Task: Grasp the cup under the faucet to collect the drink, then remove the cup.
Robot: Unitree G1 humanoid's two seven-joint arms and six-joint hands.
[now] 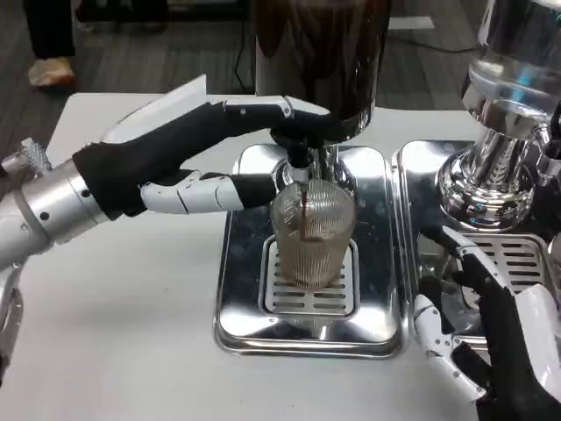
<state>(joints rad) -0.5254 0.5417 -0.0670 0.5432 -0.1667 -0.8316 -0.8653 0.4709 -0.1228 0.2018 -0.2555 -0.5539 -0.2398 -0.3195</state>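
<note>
Left hand (pixel 175 162) is reaching right, fingers apart, at the faucet above the ribbed cup (pixel 313 232); right hand (pixel 482 324) is resting near, fingers apart, holding nothing.

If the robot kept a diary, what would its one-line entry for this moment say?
left hand: reaching to cup, fingers at faucet | cup: on drip tray, under faucet, drink pouring | right hand: open, waiting

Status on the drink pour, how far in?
Done: the cup stands on the drip tray under the faucet. In hand: left hand is on the faucet, fingers above the cup; brown liquid streams in. Left: finish filling, take the cup away. Right hand waits, open.
</note>
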